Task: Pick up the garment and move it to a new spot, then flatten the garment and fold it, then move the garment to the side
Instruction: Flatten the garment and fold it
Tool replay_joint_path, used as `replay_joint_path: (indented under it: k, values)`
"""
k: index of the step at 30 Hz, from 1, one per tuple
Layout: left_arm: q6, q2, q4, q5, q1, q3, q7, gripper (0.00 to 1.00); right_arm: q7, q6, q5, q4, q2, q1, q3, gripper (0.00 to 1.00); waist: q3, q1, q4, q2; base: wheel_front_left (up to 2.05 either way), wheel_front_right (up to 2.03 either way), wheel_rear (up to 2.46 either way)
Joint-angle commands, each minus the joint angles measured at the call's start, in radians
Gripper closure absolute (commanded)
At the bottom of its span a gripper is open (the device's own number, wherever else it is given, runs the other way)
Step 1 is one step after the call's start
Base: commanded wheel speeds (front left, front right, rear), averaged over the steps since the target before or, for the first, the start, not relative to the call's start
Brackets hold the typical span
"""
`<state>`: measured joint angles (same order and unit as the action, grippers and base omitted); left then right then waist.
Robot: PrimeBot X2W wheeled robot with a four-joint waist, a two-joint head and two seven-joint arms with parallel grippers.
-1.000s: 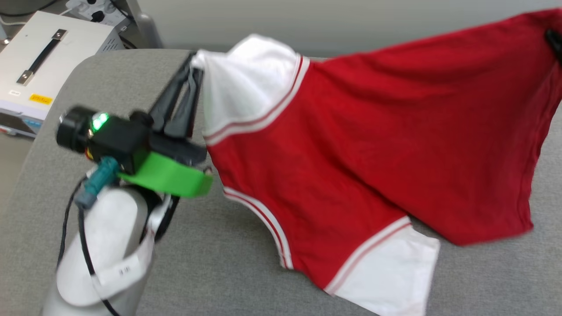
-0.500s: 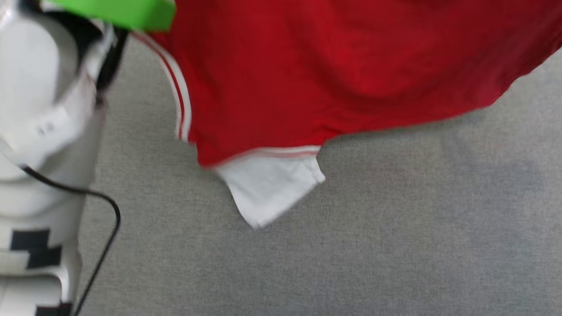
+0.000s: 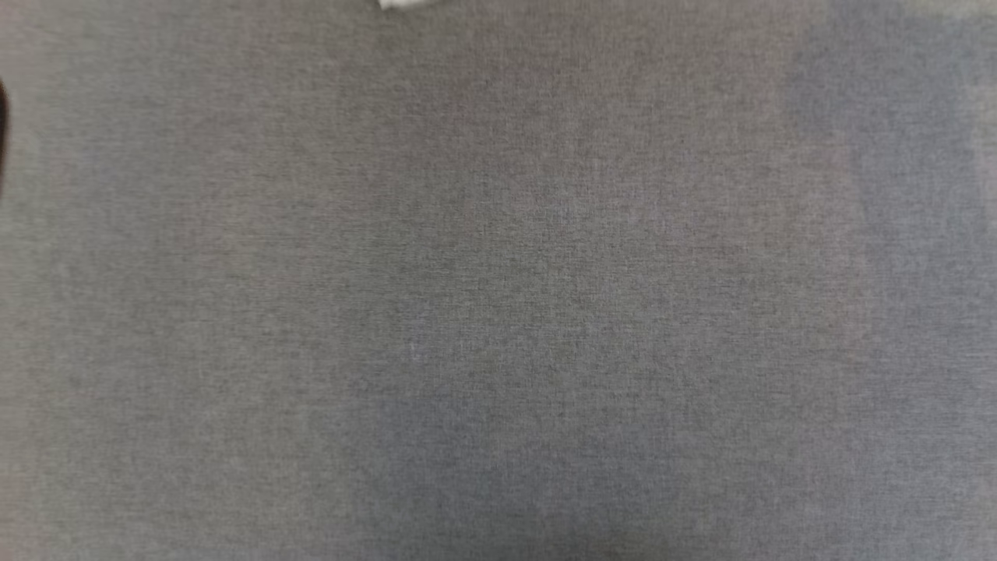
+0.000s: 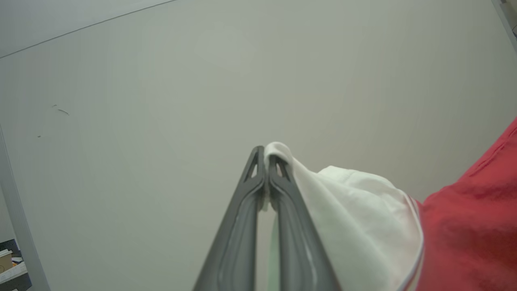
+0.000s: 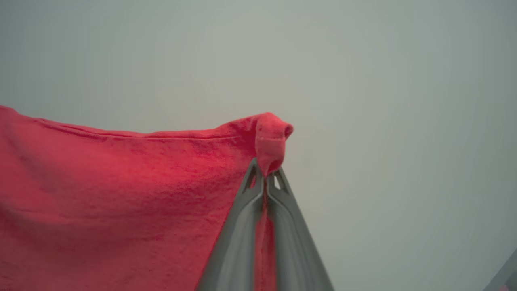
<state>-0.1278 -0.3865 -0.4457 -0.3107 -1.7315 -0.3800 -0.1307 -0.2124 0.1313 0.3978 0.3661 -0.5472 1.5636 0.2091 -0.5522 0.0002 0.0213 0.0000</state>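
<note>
Left hand [image 4: 265,159] pressed together, pinching the white sleeve tip of the garment [image 4: 363,218], cloth spilling off toward 4 o'clock in the left wrist view. Right hand [image 5: 265,176], clamped tight too, nips a red hem corner, the body sagging away to 9 o'clock. So it hangs stretched between 2 hands, a white scrap peeking at 12 o'clock over the grey bench [image 3: 498,312]. Looks light, soft, floppy. Likely to swing and crease, so hems and corners seem the sure holds.
</note>
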Motion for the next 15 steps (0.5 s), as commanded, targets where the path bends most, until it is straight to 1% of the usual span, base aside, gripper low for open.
replay_joint_path:
  k: [1,5,8,12,15]
  values:
    - [-0.002,-0.007,-0.031,-0.019,-0.056,-0.005,-0.012,1.00,0.022,-0.001,-0.011,0.032,0.010,0.050,0.009,1.00,-0.072,-0.0002,-0.029,0.0000,0.00,0.00,0.00]
    - [-0.003,-0.020,-0.117,-0.042,-0.164,-0.028,-0.043,1.00,0.071,-0.001,-0.016,0.129,0.036,0.158,0.046,1.00,-0.088,-0.0002,-0.035,0.0000,0.00,0.00,0.00]
    - [-0.003,-0.032,-0.161,-0.058,-0.208,-0.059,-0.060,1.00,0.101,-0.001,-0.013,0.184,0.051,0.210,0.070,1.00,-0.098,-0.0002,-0.038,0.0000,0.00,0.00,0.00]
    - [-0.003,-0.041,-0.212,-0.091,-0.219,-0.098,-0.084,1.00,0.135,-0.001,-0.001,0.252,0.064,0.246,0.108,1.00,-0.115,-0.0002,-0.036,0.0000,0.00,0.00,0.00]
    - [-0.003,-0.052,-0.243,-0.115,-0.194,-0.126,-0.103,1.00,0.161,-0.001,0.015,0.293,0.073,0.230,0.145,1.00,-0.123,-0.0002,-0.036,0.0000,0.00,0.00,0.00]
